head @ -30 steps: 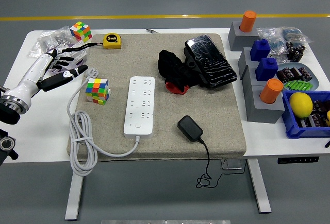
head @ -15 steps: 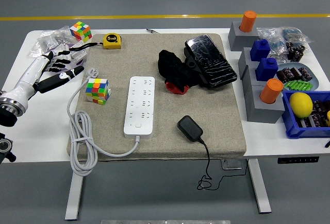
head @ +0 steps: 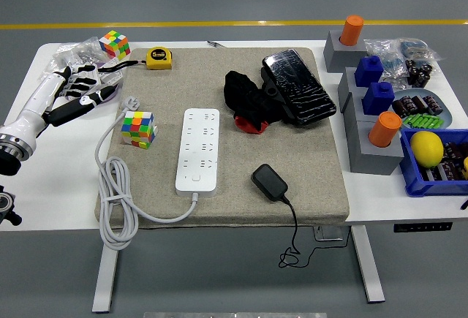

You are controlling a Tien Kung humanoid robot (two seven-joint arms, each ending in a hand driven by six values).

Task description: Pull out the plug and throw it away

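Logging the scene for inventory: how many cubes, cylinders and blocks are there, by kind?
Puzzle cubes: 2
Orange cylinders: 2
Blue blocks: 2
Total: 6

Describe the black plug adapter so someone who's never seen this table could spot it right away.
Start at the beige mat covering the middle of the table. Near its front edge, right of the white power strip, lies the adapter. It is a small black block whose thin black cord dangles off the table, and it is plugged into nothing.
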